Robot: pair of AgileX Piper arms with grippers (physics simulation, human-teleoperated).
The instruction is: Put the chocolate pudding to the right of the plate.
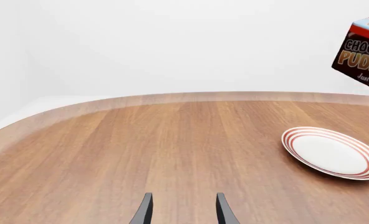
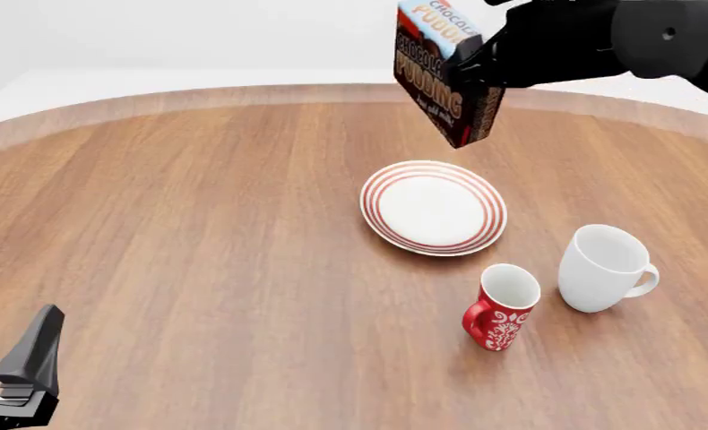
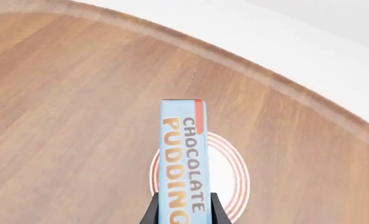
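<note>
The chocolate pudding (image 2: 440,76) is a small carton with a light blue top and dark brown sides. My right gripper (image 2: 479,63) is shut on it and holds it tilted, high in the air above the far side of the plate (image 2: 433,208). In the right wrist view the carton (image 3: 184,163) sits between the fingers, with the plate (image 3: 231,172) below it. In the left wrist view the carton (image 1: 362,53) hangs above the plate (image 1: 332,152). My left gripper (image 1: 181,210) is open and empty, low at the near left (image 2: 25,372).
A red patterned mug (image 2: 500,307) stands just in front of the plate. A plain white mug (image 2: 605,268) stands to the plate's right front. The wooden table's (image 2: 186,233) curved far edge runs behind the plate.
</note>
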